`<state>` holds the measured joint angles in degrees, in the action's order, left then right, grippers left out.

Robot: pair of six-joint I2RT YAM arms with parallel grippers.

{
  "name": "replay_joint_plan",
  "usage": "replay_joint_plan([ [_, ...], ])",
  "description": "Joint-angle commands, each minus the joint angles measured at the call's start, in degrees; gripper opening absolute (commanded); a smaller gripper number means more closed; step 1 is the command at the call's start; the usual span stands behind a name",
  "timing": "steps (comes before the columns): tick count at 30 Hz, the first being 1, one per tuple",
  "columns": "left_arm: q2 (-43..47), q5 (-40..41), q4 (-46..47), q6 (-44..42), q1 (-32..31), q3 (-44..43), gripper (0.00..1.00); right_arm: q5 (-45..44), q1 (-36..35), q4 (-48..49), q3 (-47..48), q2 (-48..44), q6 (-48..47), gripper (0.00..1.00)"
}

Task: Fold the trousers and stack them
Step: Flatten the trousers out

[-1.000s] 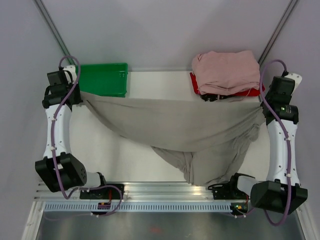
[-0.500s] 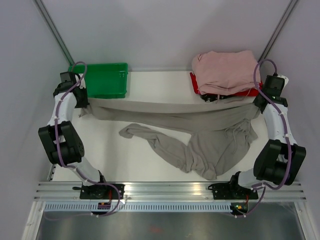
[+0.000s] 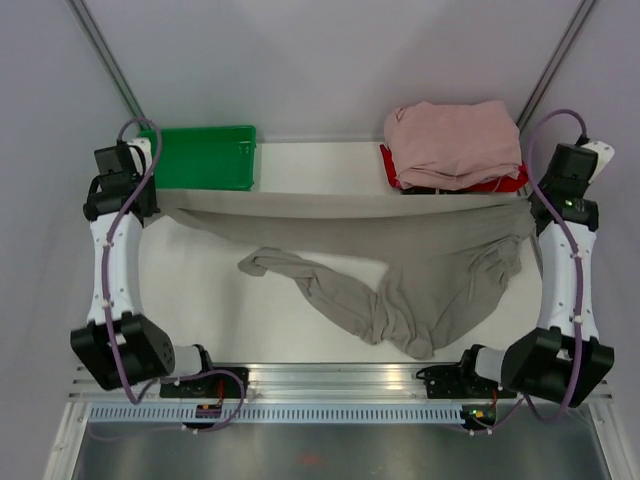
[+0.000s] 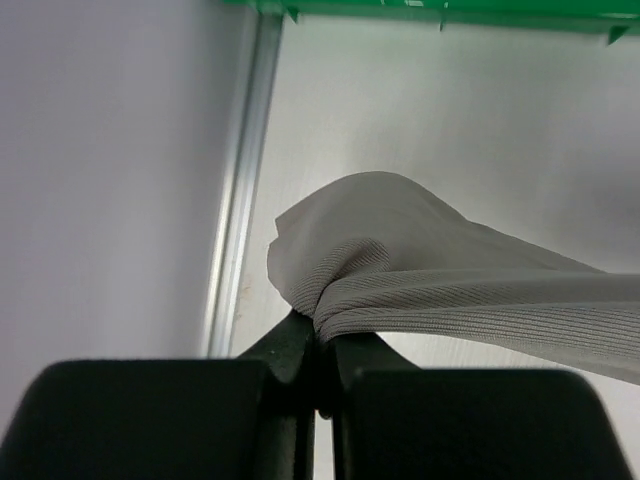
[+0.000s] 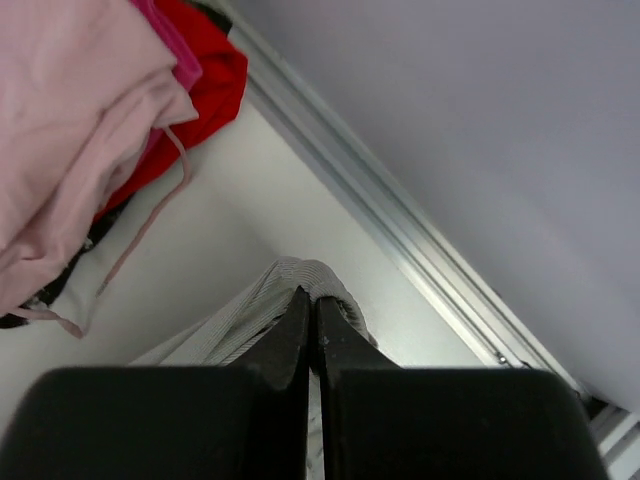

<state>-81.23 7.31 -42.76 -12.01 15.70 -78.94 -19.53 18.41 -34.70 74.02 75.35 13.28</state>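
Observation:
The grey-beige trousers (image 3: 430,262) are stretched across the far half of the table, with their far edge pulled taut between both arms. My left gripper (image 3: 152,207) is shut on the left end, and ribbed fabric (image 4: 430,270) bunches at its closed tips (image 4: 320,335). My right gripper (image 3: 535,205) is shut on the right end, where a fold of the trousers (image 5: 300,272) wraps over its closed tips (image 5: 312,300). The rest of the garment sags onto the table. One leg (image 3: 275,265) lies crumpled toward the left of centre.
A green bin (image 3: 205,158) stands at the far left, just beyond my left gripper. A pile of pale pink garments (image 3: 450,140) rests on a red item (image 3: 505,183) at the far right. An aluminium rail (image 3: 330,385) runs along the near edge, and walls close in on both sides.
A second ago the trousers hung as a broad raised sheet. They have dropped, and one leg now lies on the table. Both grippers dipped, then rose slightly, still holding.

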Motion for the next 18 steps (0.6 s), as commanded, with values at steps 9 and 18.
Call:
replay_joint_plan([
  [9,22.87,17.36,-7.04,-8.21,0.73,2.13,0.02,-23.86,2.06,-13.71,0.92,-20.24,0.52,0.0],
  [18,24.73,17.67,-7.33,-4.43,0.82,5.53,0.02,-24.34,2.42,-16.54,6.89,-20.24,-2.66,0.0],
])
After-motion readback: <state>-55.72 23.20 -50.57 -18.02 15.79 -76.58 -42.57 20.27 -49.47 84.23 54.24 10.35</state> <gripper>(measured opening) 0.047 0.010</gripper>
